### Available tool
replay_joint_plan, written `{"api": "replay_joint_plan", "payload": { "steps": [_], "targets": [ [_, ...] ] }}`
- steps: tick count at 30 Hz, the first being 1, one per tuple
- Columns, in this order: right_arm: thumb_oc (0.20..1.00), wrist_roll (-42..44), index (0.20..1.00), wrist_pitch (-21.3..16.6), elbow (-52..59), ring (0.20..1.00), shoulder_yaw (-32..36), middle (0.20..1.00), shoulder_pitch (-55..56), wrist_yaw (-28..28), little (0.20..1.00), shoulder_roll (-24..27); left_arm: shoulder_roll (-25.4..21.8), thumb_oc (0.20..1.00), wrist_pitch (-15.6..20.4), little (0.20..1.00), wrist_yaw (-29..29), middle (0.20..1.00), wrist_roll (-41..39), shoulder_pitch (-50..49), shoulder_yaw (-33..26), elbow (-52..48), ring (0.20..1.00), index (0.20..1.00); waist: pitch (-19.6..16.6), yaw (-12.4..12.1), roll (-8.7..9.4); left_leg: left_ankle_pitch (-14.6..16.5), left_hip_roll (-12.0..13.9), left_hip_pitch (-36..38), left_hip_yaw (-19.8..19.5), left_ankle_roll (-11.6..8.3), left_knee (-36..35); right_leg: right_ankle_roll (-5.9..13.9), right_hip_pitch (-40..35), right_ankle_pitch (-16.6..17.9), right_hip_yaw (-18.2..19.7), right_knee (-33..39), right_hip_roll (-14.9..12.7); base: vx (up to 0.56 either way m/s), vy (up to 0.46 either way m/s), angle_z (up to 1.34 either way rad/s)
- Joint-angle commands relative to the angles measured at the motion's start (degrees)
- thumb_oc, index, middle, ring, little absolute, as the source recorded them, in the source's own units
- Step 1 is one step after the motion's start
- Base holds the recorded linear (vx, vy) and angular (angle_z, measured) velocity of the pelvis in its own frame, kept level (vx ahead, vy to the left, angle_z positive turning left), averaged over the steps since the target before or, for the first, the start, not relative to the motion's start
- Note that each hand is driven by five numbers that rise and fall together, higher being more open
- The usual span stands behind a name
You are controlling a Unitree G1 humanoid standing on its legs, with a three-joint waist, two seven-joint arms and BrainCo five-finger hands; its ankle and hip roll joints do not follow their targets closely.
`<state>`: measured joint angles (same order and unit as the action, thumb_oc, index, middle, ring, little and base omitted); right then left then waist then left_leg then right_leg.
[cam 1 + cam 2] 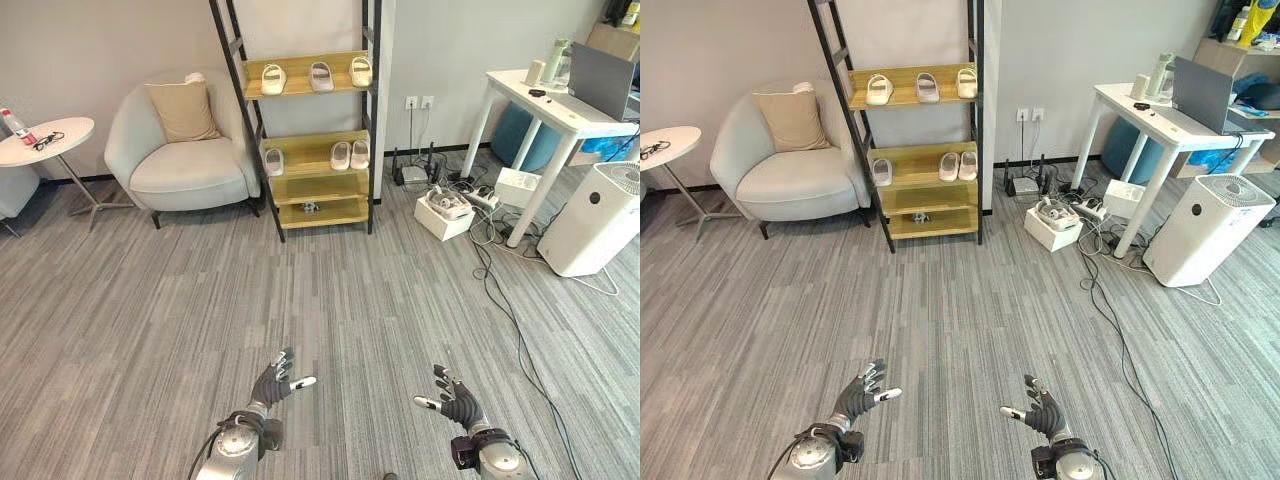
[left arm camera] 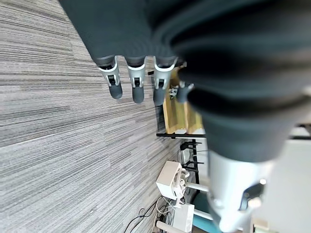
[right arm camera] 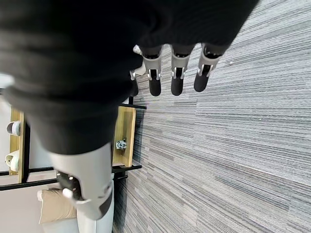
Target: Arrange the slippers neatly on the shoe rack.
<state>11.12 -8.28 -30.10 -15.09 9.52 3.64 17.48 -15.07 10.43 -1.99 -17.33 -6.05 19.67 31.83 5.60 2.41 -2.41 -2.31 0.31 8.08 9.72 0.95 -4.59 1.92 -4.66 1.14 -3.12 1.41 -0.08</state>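
A black-framed shoe rack (image 1: 305, 140) with wooden shelves stands against the far wall. Three pale slippers (image 1: 320, 76) sit side by side on its upper shelf. On the middle shelf a pair (image 1: 350, 154) lies at the right and a single slipper (image 1: 274, 161) at the left. A small dark object (image 1: 311, 207) rests on the lowest shelf. My left hand (image 1: 274, 382) and right hand (image 1: 456, 403) hover low over the carpet, far from the rack, both open and holding nothing.
A light armchair (image 1: 180, 150) with a beige cushion stands left of the rack, a round white side table (image 1: 45, 142) beyond it. To the right are a white desk (image 1: 545, 110), a white air purifier (image 1: 603, 220), a box (image 1: 445, 212) and cables (image 1: 500, 290) on the floor.
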Motion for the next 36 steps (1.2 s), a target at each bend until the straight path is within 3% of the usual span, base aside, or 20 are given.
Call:
{"api": "replay_joint_plan", "payload": {
  "steps": [1,4,7,8,10,13,16,18,19,20,21,22,23,26,29,30,31,32,33,36],
  "targets": [
    [1.000,-0.60,1.000,-1.69,1.46,1.000,-1.18,1.000,-3.10,0.60,1.000,-0.87,-0.48,1.000,1.88,1.000,-0.69,1.000,-0.09,2.68,-3.37,0.43,1.000,1.000,0.51,-0.51,4.27,5.12,1.24,1.44,-2.05,-2.31,-0.41,6.43,-2.97,-1.40,-0.30,3.02,-6.11,0.05,0.071,0.01],
    [1.000,0.05,1.000,-1.63,1.82,1.000,-1.65,1.000,-5.68,1.08,1.000,-0.34,-0.91,1.000,2.26,1.000,-2.00,1.000,-0.75,3.57,-4.11,0.15,1.000,1.000,1.87,-1.68,4.94,5.33,0.32,-0.99,-2.49,-1.32,1.24,7.00,-0.87,-1.46,-0.20,1.28,-7.12,0.02,0.149,-0.03],
    [1.000,-0.07,1.000,-1.72,3.11,1.000,-0.66,1.000,-6.48,1.33,1.000,-0.22,-1.76,1.000,2.09,1.000,-2.21,1.000,-0.81,4.34,-4.88,-0.62,1.000,1.000,3.35,-1.88,4.76,6.03,-0.51,-1.76,-2.30,0.16,1.32,8.69,4.82,-2.09,0.31,-8.16,-8.01,-0.03,0.165,-0.02],
    [1.000,-0.22,1.000,-1.69,3.34,1.000,-0.26,1.000,-6.65,1.57,1.000,-0.08,-1.97,1.000,2.05,1.000,-2.11,1.000,-0.64,4.53,-5.14,-0.77,1.000,1.000,4.56,-1.57,4.68,6.16,-0.99,-1.31,-2.40,0.77,1.40,9.85,7.68,0.57,1.06,-14.52,-8.38,-0.01,0.137,-0.06],
    [1.000,-0.39,1.000,-1.66,4.06,1.000,0.46,1.000,-6.29,1.82,1.000,-0.24,-1.56,1.000,2.10,1.000,-1.79,1.000,-2.19,5.04,-5.67,-0.04,1.000,1.000,5.39,-0.86,4.13,6.94,-1.20,0.02,-2.85,0.99,1.50,9.54,11.63,1.80,1.75,-19.49,-8.41,0.14,0.091,0.05],
    [1.000,0.31,1.000,-1.62,4.83,1.000,1.06,1.000,-5.91,1.81,1.000,0.04,-1.94,1.000,2.31,1.000,-1.52,1.000,-2.73,5.41,-5.46,-0.70,1.000,1.000,5.74,-0.05,3.95,7.77,-1.42,2.20,-2.70,0.59,0.56,8.56,13.69,2.52,-0.44,-13.64,-8.12,0.21,-0.035,-0.02],
    [1.000,0.10,1.000,-1.42,4.41,1.000,0.54,1.000,-5.85,1.78,1.000,-0.20,-1.67,1.000,2.12,1.000,-1.66,1.000,-1.73,6.55,-4.58,-0.15,1.000,1.000,5.86,1.29,4.39,9.67,-1.09,5.24,-2.27,-0.45,0.01,9.39,15.38,4.90,-5.57,-6.26,-8.17,0.27,-0.146,-0.04],
    [1.000,-0.27,1.000,-1.59,4.81,1.000,0.51,1.000,-5.07,1.70,1.000,0.20,-1.44,1.000,2.27,1.000,-1.36,1.000,-1.54,6.81,-4.21,0.05,1.000,1.000,5.12,1.81,4.53,11.01,-0.96,5.71,-2.79,-0.71,0.86,8.85,13.60,4.29,-5.52,-4.10,-7.88,0.36,-0.237,0.06],
    [1.000,-0.24,1.000,-1.91,5.29,1.000,0.62,1.000,-4.46,1.29,1.000,0.89,-1.05,1.000,2.41,1.000,-1.68,1.000,-2.72,6.16,-4.94,-0.45,1.000,1.000,4.00,1.84,4.53,11.73,0.14,6.16,-2.76,-2.14,3.06,7.72,12.09,3.67,-5.41,-3.85,-7.15,0.45,-0.343,0.36],
    [1.000,0.07,1.000,-2.06,6.10,1.000,0.56,1.000,-3.64,0.89,1.000,1.79,-0.83,1.000,2.45,1.000,-1.41,1.000,-4.30,5.51,-5.48,-1.01,1.000,1.000,3.53,1.94,4.22,9.54,1.97,3.87,-2.79,-4.16,9.97,6.34,9.81,2.51,-5.90,-2.89,-6.01,0.36,-0.286,0.56],
    [1.000,0.07,1.000,-2.06,6.10,1.000,0.56,1.000,-3.64,0.89,1.000,1.79,-0.83,1.000,2.45,1.000,-1.41,1.000,-4.30,5.51,-5.48,-1.01,1.000,1.000,3.51,1.96,4.21,9.57,1.98,3.83,-2.82,-4.16,10.02,6.33,9.81,2.51,-5.93,-2.88,-6.01,0.23,-0.273,0.59],
    [1.000,0.59,1.000,-2.12,7.19,1.000,0.75,1.000,-3.21,0.56,1.000,2.95,-1.20,1.000,2.36,1.000,-1.34,1.000,-4.93,5.16,-5.77,-1.89,1.000,1.000,4.48,1.15,4.67,4.94,2.45,-1.39,-3.66,-5.54,20.21,4.52,7.33,1.19,-5.73,-2.39,-5.48,0.09,-0.150,0.35],
    [1.000,0.60,1.000,-2.11,7.22,1.000,0.77,1.000,-3.21,0.55,1.000,2.95,-1.21,1.000,2.34,1.000,-1.34,1.000,-4.93,5.16,-5.76,-1.91,1.000,1.000,4.42,1.29,4.60,5.21,2.57,-1.85,-3.86,-5.60,20.85,4.47,7.41,1.20,-5.90,-2.39,-5.41,0.14,-0.211,0.10],
    [1.000,0.98,1.000,-1.91,8.08,1.000,1.00,1.000,-2.89,0.04,1.000,4.19,-1.61,1.000,2.42,1.000,-1.32,1.000,-4.80,5.15,-5.80,-2.34,1.000,1.000,5.82,0.37,5.45,0.95,1.80,-7.81,-6.03,-6.22,31.50,2.38,5.11,-1.17,-5.52,-2.81,-5.35,0.18,-0.145,-0.21],
    [1.000,1.17,1.000,-1.70,8.17,1.000,1.39,1.000,-2.75,0.07,1.000,4.72,-1.42,1.000,2.20,1.000,-1.22,1.000,-4.21,4.90,-5.71,-2.23,1.000,1.000,5.62,-1.16,5.96,4.44,1.76,-13.07,-4.14,-4.58,24.17,2.99,1.55,-3.45,-5.26,-1.14,-6.11,0.30,-0.032,-0.03],
    [1.000,1.09,1.000,-1.70,8.08,1.000,1.59,1.000,-2.81,0.15,1.000,4.94,-1.46,1.000,2.19,1.000,-1.20,1.000,-4.00,4.73,-5.65,-2.25,1.000,1.000,5.40,-1.48,5.67,3.97,2.23,-13.51,-3.97,-4.55,19.10,3.27,0.80,-3.95,-5.26,-0.73,-6.06,0.18,0.040,0.00],
    [1.000,1.09,1.000,-1.70,8.08,1.000,1.59,1.000,-2.81,0.15,1.000,4.93,-1.46,1.000,2.19,1.000,-1.20,1.000,-4.00,4.73,-5.65,-2.25,1.000,1.000,5.45,-1.50,5.69,3.93,2.21,-13.41,-3.95,-4.55,19.02,3.28,0.74,-3.96,-5.25,-0.72,-6.08,0.19,0.048,-0.19],
    [1.000,0.95,1.000,-1.74,8.01,1.000,1.63,1.000,-2.89,0.26,1.000,5.03,-1.40,1.000,2.09,1.000,-1.21,1.000,-3.84,4.57,-5.57,-2.39,1.000,1.000,5.20,-1.90,5.05,1.57,3.18,-13.84,-3.90,-4.87,13.25,3.43,-0.11,-4.61,-5.34,-0.44,-5.66,0.29,0.095,-0.20],
    [1.000,0.63,1.000,-1.84,7.62,1.000,1.71,1.000,-3.35,0.86,1.000,5.21,-1.25,1.000,1.97,1.000,-1.49,1.000,-3.55,4.75,-5.52,-2.51,1.000,1.000,5.09,-2.74,3.72,-3.69,4.94,-16.09,-3.50,-5.76,4.77,3.31,-2.08,-6.15,-5.73,-0.29,-4.79,0.39,0.122,-0.21],
    [1.000,-0.49,1.000,-1.81,6.63,1.000,1.69,1.000,-3.63,1.34,1.000,4.55,-0.64,1.000,1.76,1.000,-1.65,1.000,-2.87,4.94,-5.14,-1.40,1.000,1.000,4.47,-2.73,2.94,-6.65,6.28,-15.05,-0.27,-6.70,-0.41,4.19,-5.50,-7.83,-5.89,-0.24,-4.44,0.36,0.146,-0.03]
  ]
}}
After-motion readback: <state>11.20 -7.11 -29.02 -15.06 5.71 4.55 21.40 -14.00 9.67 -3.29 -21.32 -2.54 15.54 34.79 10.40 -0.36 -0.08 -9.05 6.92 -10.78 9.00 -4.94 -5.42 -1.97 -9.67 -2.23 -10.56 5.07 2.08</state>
